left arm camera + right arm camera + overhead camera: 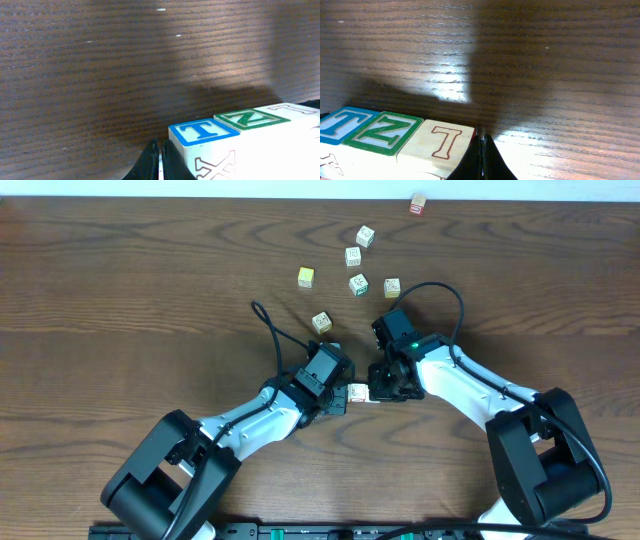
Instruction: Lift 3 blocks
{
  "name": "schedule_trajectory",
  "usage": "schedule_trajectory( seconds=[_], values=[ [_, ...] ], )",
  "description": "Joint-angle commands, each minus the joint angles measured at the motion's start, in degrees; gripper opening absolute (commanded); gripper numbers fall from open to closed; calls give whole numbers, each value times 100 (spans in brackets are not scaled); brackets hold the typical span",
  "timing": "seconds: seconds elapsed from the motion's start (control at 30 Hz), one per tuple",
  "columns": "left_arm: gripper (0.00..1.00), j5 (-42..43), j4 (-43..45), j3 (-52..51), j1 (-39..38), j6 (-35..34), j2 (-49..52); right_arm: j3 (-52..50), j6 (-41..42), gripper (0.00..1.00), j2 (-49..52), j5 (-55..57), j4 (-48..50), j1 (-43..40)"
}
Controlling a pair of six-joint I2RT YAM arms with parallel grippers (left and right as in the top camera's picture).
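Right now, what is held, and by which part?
The row of three blocks, pressed at its two ends between the shut left gripper and shut right gripper.

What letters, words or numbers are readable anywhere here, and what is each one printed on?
"T", blue, on top of the end block.
"X", outlined, on that block's side face.
"N" or "Z", green, on top of the middle block; which one depends on the viewing side.
"T" or "I", red, on top of the third block; cannot tell which.
Loose blocks in the overhead view: marks too small to read.
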Motion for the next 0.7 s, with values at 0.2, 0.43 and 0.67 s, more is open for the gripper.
schedule_trajectory(
  seconds=[0.2,0.43,0.67],
  values=[
    [7,640,210,455,-273,-35,-236,42,114,1,-173,-979,133,291],
    [7,638,210,522,-273,-33,-236,42,114,1,-179,-979,127,291],
    [7,579,149,520,-273,13,-236,42,114,1,-179,-354,-170,291]
  ],
)
